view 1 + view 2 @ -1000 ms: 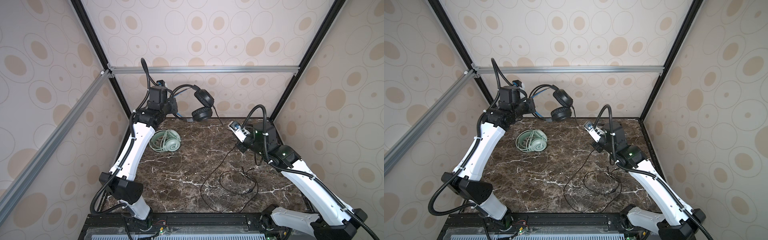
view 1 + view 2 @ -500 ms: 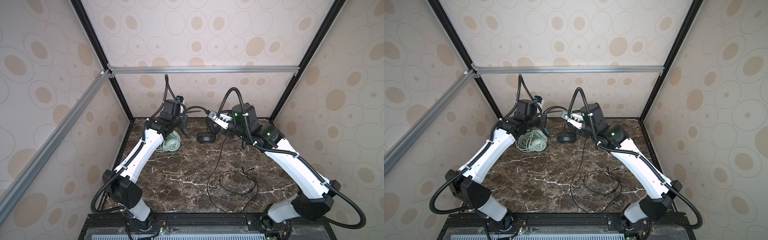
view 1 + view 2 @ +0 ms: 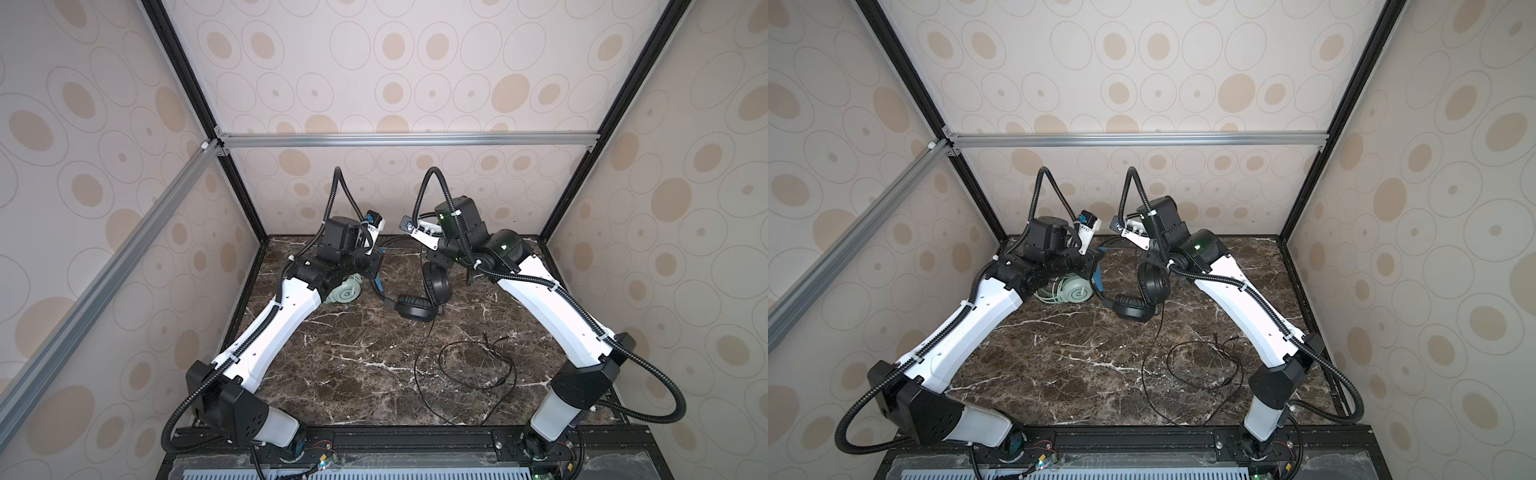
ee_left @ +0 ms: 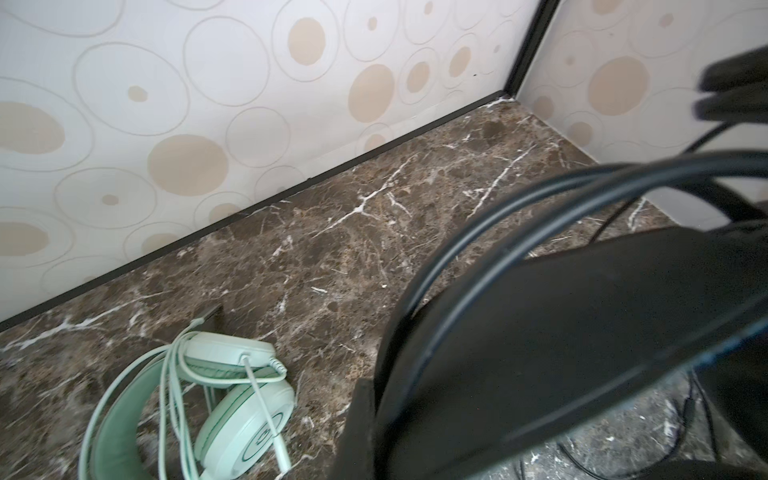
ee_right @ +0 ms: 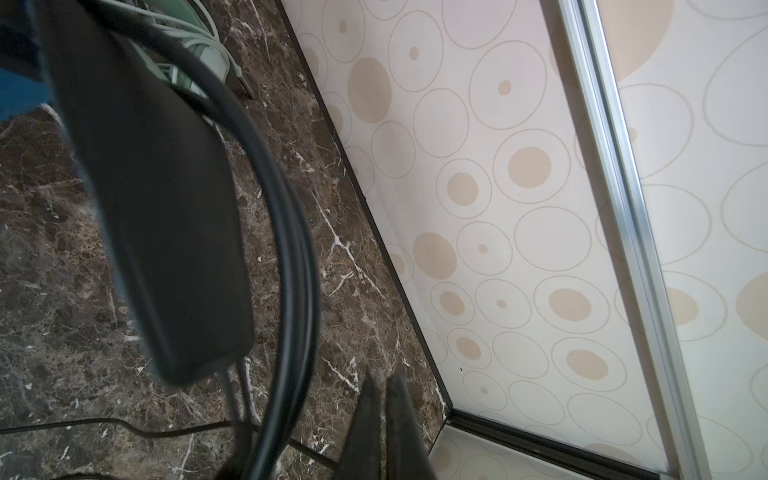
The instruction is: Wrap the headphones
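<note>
Top views both show the black over-ear headphones (image 3: 413,308) (image 3: 1133,309) near the back of the brown marble tabletop (image 3: 353,357) (image 3: 1067,361), between the two arms. One padded cup hangs flat above the stone. The other hangs on edge just behind it, touching it. From the flat cup the band rises to the left, its blue lining showing, and runs into the left gripper (image 3: 374,269) (image 3: 1094,266), whose jaws are clamped on that band. In the left wrist view the wide black band and its two thin rails fill the near corner. The right gripper (image 3: 440,261) (image 3: 1148,258) (image 5: 384,419) hangs just above the upright cup. Its two dark fingers are pressed almost together, and in the left wrist view a thin strand leaves them, so they appear pinched on the black cable (image 3: 415,368) (image 3: 1143,365). Most of that cable trails from the cups toward the front and lies in a slack loop on the marble before the right arm. The mint-green over-ear headphones (image 3: 347,293) (image 3: 1075,293) (image 4: 232,399) lie flat at the back left, beside the left gripper and partly hidden by that arm. They lie just clear of the black set, with their own pale cord looped about band and cups.
</note>
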